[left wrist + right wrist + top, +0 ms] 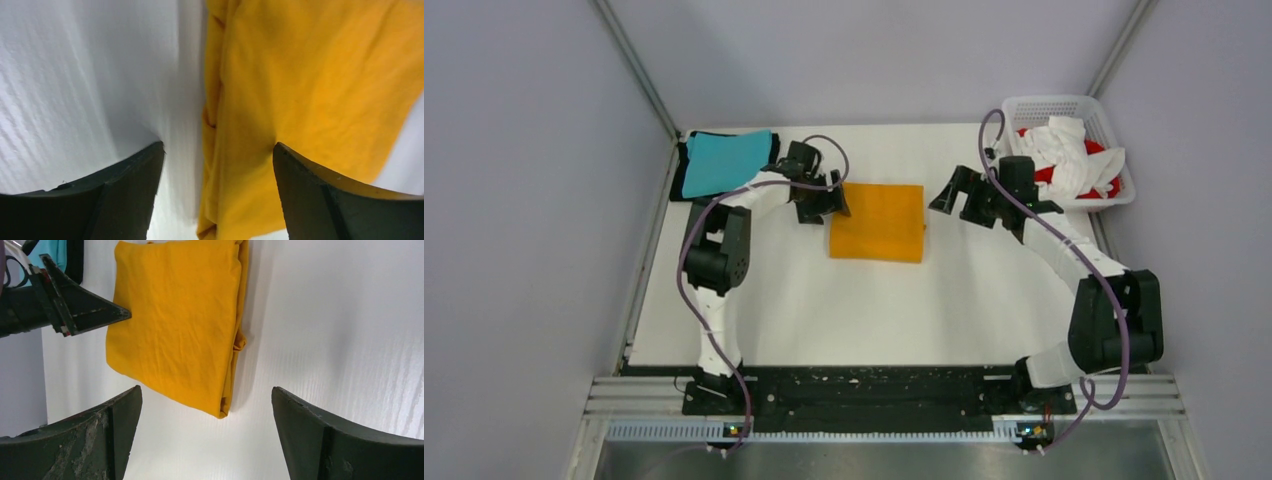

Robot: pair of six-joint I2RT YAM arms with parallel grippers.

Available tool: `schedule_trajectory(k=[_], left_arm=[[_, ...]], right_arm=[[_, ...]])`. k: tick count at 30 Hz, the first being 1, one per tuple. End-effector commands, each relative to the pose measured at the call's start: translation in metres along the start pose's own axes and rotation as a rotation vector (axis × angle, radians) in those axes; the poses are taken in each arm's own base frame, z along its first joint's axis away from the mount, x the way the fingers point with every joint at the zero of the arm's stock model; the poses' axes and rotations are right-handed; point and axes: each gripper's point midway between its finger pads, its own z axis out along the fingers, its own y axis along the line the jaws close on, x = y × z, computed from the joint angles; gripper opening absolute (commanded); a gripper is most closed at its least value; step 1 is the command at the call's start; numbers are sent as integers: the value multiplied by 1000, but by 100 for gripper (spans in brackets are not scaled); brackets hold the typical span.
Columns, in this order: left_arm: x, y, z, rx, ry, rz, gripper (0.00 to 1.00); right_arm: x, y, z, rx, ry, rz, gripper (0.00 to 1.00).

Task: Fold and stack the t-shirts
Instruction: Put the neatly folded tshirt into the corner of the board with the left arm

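An orange-yellow t-shirt point(876, 222) lies folded into a rectangle on the white table point(824, 310). A folded teal t-shirt point(724, 162) lies on a black one point(686, 168) at the back left. My left gripper point(824, 205) is open at the orange shirt's left edge. In the left wrist view the gripper point(217, 150) straddles that folded edge of the shirt point(310, 90), holding nothing. My right gripper point(949, 195) is open and empty, just right of the shirt. The right wrist view shows the gripper point(206, 392) hovering off the shirt's point(175, 315) corner.
A white lattice basket point(1069, 104) at the back right holds crumpled white cloth point(1064, 150) and red cloth point(1106, 170). Grey walls close in the table on the left, back and right. The left gripper's finger point(80, 310) shows in the right wrist view.
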Motion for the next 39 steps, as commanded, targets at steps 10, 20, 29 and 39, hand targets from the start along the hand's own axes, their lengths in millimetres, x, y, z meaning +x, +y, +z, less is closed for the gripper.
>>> schedule_trajectory(k=[10, 20, 29, 39], left_arm=[[43, -13, 42, -130, 90, 37, 51], [69, -11, 66, -434, 112, 128, 0], [-17, 6, -8, -785, -224, 314, 0], [-113, 37, -91, -942, -466, 403, 0]], right_arm=[[-16, 0, -24, 49, -78, -72, 99], [-20, -8, -33, 106, -115, -93, 99], [-23, -8, -38, 115, -139, -117, 99], [-26, -12, -40, 139, -157, -123, 99]])
